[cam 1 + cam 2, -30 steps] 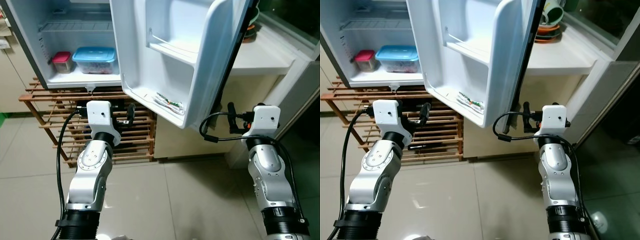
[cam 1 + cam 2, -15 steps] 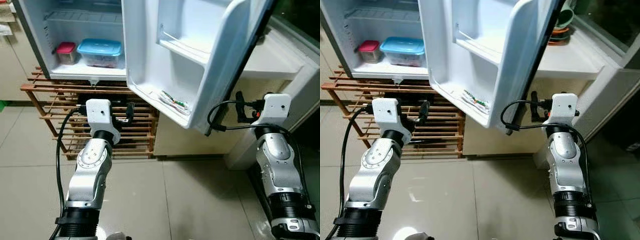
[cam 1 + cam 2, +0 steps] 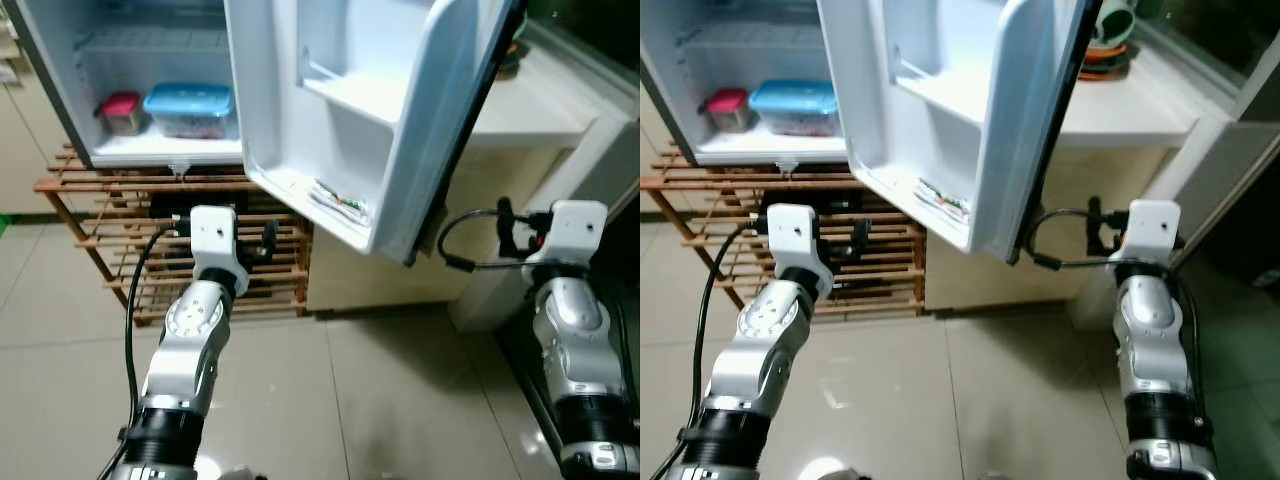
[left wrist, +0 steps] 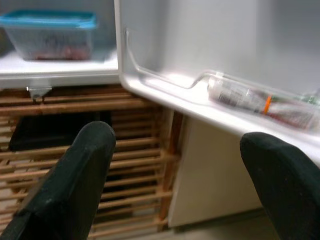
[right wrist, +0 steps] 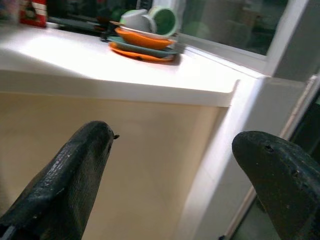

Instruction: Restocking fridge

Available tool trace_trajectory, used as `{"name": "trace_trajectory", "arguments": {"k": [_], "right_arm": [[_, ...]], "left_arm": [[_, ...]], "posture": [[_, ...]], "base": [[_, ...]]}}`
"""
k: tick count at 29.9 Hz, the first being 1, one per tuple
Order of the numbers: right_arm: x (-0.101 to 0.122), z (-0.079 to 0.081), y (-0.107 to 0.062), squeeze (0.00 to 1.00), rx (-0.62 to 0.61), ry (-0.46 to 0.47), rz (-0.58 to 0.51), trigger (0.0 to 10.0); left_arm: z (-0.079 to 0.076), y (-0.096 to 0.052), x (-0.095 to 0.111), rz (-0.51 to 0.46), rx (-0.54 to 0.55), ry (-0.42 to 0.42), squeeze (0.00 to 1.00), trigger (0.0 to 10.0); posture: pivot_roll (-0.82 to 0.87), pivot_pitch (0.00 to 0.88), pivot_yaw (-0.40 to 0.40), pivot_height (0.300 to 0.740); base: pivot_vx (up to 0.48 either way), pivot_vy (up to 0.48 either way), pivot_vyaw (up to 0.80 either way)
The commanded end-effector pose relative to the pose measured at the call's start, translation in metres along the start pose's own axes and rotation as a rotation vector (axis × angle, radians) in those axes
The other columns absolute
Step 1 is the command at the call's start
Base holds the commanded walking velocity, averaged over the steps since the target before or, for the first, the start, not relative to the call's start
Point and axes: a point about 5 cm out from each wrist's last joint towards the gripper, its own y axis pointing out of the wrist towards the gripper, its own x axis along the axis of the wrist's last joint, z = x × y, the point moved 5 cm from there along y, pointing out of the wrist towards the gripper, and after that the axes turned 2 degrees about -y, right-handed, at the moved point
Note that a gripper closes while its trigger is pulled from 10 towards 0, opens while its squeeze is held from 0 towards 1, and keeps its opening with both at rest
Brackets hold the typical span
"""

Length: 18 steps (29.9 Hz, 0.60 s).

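Fridge door stands open, tube on its bottom shelf; blue box inside. My left gripper and right gripper both wide apart, holding nothing

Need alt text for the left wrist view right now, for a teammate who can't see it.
Open left gripper, empty, faces the open fridge door's bottom shelf, where a wrapped packet lies. Behind, a blue-lidded container sits inside the fridge, above a wooden slatted rack.
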Motion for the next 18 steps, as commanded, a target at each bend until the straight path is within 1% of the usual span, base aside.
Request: {"name": "trace_trajectory", "arguments": {"k": [1,2,5,6,7,8,9,10,11,12,14,15,16,18], "right_arm": [[0.005,-0.003,0.007,0.05,-0.012,-0.02,-0.017,10.0],[0.005,-0.004,0.008,0.06,-0.014,-0.02,-0.014,10.0],[0.007,-0.003,0.017,0.05,-0.009,-0.032,-0.011,10.0],[0.007,-0.003,0.017,0.05,-0.009,-0.032,-0.011,10.0],[0.009,-0.003,0.02,0.05,-0.009,-0.04,-0.011,10.0],[0.012,-0.003,0.027,0.05,-0.009,-0.052,-0.014,10.0],[0.012,-0.003,0.027,0.05,-0.009,-0.052,-0.014,10.0],[0.014,-0.003,0.03,0.05,-0.009,-0.065,-0.013,10.0],[0.016,-0.005,0.038,0.05,-0.019,-0.083,-0.008,10.0],[0.016,-0.005,0.038,0.05,-0.019,-0.083,-0.008,10.0],[0.019,-0.01,0.044,0.05,-0.034,-0.099,0.003,10.0],[0.019,-0.01,0.044,0.05,-0.034,-0.099,0.003,10.0],[0.025,-0.013,0.051,0.05,-0.047,-0.105,0.006,10.0],[0.025,-0.013,0.051,0.05,-0.047,-0.105,0.006,10.0]], "left_arm": [[0.004,0.0,-0.009,0.022,0.006,0.029,0.0,10.0],[0.006,0.0,-0.012,0.03,0.01,0.034,0.0,10.0],[0.016,-0.005,-0.03,0.079,0.027,0.064,0.0,10.0],[0.016,-0.005,-0.03,0.079,0.027,0.064,0.0,10.0],[0.02,-0.008,-0.04,0.109,0.029,0.079,0.0,10.0],[0.026,-0.013,-0.057,0.164,0.037,0.121,0.0,10.0],[0.026,-0.013,-0.057,0.164,0.037,0.121,0.0,10.0],[0.027,-0.016,-0.065,0.19,0.036,0.139,0.0,10.0],[0.031,-0.02,-0.079,0.23,0.041,0.171,0.0,10.0],[0.031,-0.02,-0.079,0.23,0.041,0.171,0.0,10.0],[0.036,-0.024,-0.088,0.256,0.056,0.18,0.0,10.0],[0.036,-0.024,-0.088,0.256,0.056,0.18,0.0,10.0],[0.039,-0.027,-0.097,0.288,0.066,0.175,0.0,10.0],[0.039,-0.027,-0.097,0.288,0.066,0.175,0.0,10.0]], "posture": [[-0.04,0.019,-0.016,0.74],[-0.04,0.019,-0.016,0.74],[-0.02,0.018,-0.028,0.74],[-0.02,0.018,-0.028,0.74],[-0.01,0.02,-0.032,0.74],[-0.01,0.02,-0.036,0.74],[-0.01,0.02,-0.036,0.74],[-0.01,0.021,-0.037,0.74],[0.0,0.021,-0.042,0.74],[0.0,0.021,-0.042,0.74],[0.0,0.023,-0.05,0.74],[0.0,0.023,-0.05,0.74],[0.01,0.027,-0.055,0.74],[0.01,0.027,-0.055,0.74]], "base": [[0.0,0.0,0.0],[0.0,0.0,0.0],[0.0,0.0,0.0],[0.0,0.0,0.0],[0.0,0.0,0.0],[0.0,0.0,0.0],[0.0,0.0,0.0],[0.0,0.0,0.0],[0.0,0.0,0.0],[0.0,0.0,0.0],[0.0,0.0,0.0],[0.0,0.0,0.0],[0.0,0.0,0.0],[0.0,0.0,0.0]]}}
